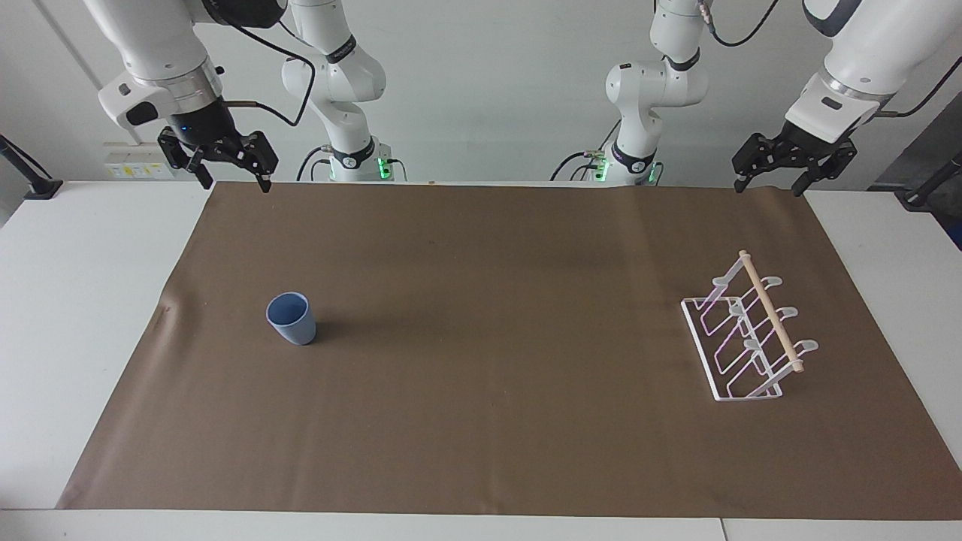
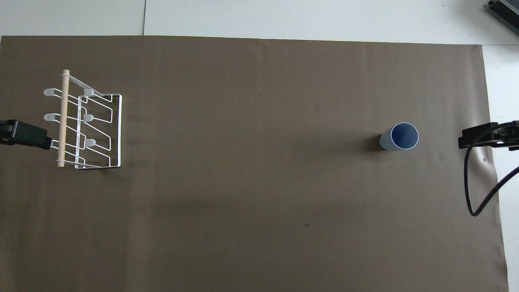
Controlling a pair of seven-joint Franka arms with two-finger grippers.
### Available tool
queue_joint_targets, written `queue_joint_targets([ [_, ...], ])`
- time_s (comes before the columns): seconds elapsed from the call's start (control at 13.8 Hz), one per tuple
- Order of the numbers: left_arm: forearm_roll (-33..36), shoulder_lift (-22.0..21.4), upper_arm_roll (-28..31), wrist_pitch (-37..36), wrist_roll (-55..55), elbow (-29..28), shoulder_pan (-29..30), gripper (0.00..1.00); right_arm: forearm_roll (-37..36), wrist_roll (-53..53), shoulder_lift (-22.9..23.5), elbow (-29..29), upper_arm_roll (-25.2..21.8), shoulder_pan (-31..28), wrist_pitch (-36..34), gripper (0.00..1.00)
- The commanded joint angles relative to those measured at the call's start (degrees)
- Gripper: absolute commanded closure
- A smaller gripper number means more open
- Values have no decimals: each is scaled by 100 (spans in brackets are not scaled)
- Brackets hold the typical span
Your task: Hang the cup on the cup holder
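Observation:
A light blue cup (image 1: pixel 291 318) (image 2: pixel 399 136) stands upright with its mouth up on the brown mat, toward the right arm's end of the table. The white wire cup holder (image 1: pixel 748 334) (image 2: pixel 87 121), topped by a wooden dowel, stands toward the left arm's end with nothing on its prongs. My right gripper (image 1: pixel 235 184) (image 2: pixel 480 137) hangs open and empty over the mat's right side. My left gripper (image 1: pixel 768 188) (image 2: pixel 28 136) hangs open and empty over the mat's left side.
The brown mat (image 1: pixel 481 391) covers most of the white table (image 1: pixel 83 300). A black cable (image 2: pixel 472 186) loops down from the right arm over the mat's edge. A grey device (image 2: pixel 505 12) sits at the table's corner farthest from the robots.

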Motion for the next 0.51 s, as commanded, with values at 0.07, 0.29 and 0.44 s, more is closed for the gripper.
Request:
queue_joint_targets([
  [0.07, 97, -175, -6, 73, 32, -207, 24, 0, -38, 61, -74, -93, 38, -55, 41, 0],
  [0.29, 97, -175, -6, 73, 32, -207, 24, 0, -38, 53, -118, -164, 2, -90, 58, 0],
  [0.44, 97, -175, -6, 73, 32, -207, 24, 0, -38, 70, -118, -190, 2, -38, 84, 0],
])
